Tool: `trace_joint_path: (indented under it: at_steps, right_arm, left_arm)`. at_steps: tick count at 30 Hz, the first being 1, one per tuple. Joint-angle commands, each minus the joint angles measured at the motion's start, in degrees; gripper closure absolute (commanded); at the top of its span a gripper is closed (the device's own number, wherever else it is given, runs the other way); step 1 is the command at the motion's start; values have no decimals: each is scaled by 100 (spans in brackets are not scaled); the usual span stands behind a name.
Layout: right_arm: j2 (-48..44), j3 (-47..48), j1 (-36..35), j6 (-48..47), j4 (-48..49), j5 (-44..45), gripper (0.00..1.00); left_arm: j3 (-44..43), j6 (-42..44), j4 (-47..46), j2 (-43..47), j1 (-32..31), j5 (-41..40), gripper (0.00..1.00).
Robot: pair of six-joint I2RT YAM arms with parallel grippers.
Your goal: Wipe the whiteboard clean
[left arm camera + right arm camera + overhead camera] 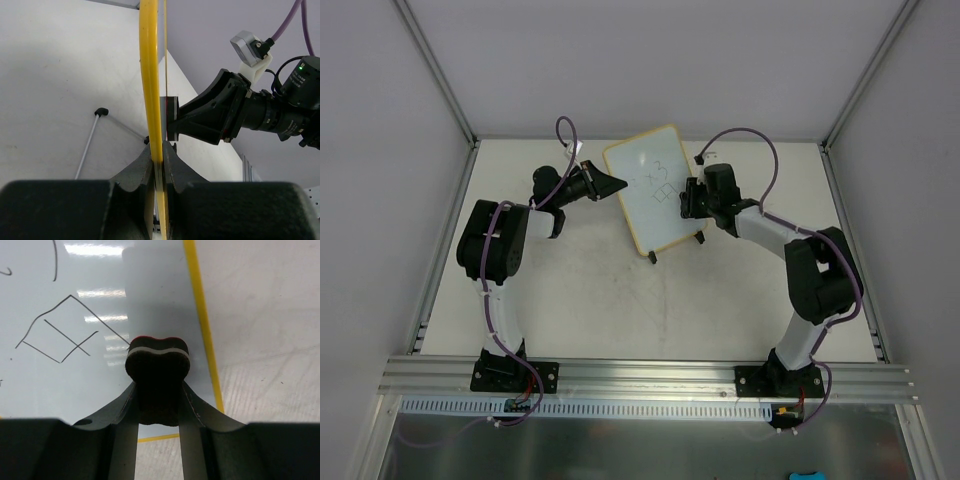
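whiteboard [653,190] at the far middle of the table [570,300], between the two arms, raised on edge and slanted, with a yellow frame [149,75] all round. on the white face, black pen marks [60,335]: a diamond crossed by two lines, a curved stroke above it, more scribbles higher up, too small from overhead to read. two black feet [653,258] along the near edge, low over the table; touching it or not, cannot tell.

left pincer [158,161] closed tight on the board's left rim, frame and panel pinched edge-on between both fingers. from that wrist, the board only a thin yellow band straight up out of the grip.

right pincer [158,386] narrow, clamped on an eraser [157,357]: dark felt block, white layer, red strip at the back. felt end against the board's face, near the right side of the frame, one line of the diamond running down to its upper left corner. from the left wrist, the same block square against the panel, just above the left fingers and on the opposite side of the rim.

beyond that, a purple cable [760,140] looped over the right arm, a metal rail [650,375] across the near edge under both bases, and plain grey walls [380,150] on three sides.
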State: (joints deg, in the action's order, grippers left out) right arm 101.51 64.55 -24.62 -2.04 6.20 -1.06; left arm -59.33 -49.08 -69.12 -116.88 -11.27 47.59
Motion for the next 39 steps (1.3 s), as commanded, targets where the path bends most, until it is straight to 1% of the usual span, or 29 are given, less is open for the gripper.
trace_joint_path:
  at_steps: [1, 9, 12, 16, 25, 31, 35, 39]
  right_arm:
    - [79, 4, 265, -270, 22, 554, 100]
    - [281, 364, 274, -385, -22, 493, 100]
    - [386, 575, 256, -402, -83, 309, 100]
    - [422, 734, 46, -428, -110, 299, 100]
    - [439, 1085, -921, -376, -251, 299, 100]
    - [623, 1261, -1711, -306, -312, 343, 100]
    - [826, 1393, -2020, -235, -303, 317, 100]
    - [958, 1437, -2161, -174, -312, 360, 100]
  left_arm:
    - [-43, 417, -268, 192, -77, 365, 100]
    - [-35, 461, -216, 209, -77, 391, 100]
    - [-43, 461, -216, 192, -77, 409, 100]
    - [-87, 417, -233, 166, -77, 417, 100]
    - [-131, 452, -163, 209, -77, 435, 100]
    - [-140, 443, -163, 201, -77, 435, 100]
    - [-131, 443, -163, 209, -77, 417, 100]
    - [-114, 452, -172, 227, -77, 426, 100]
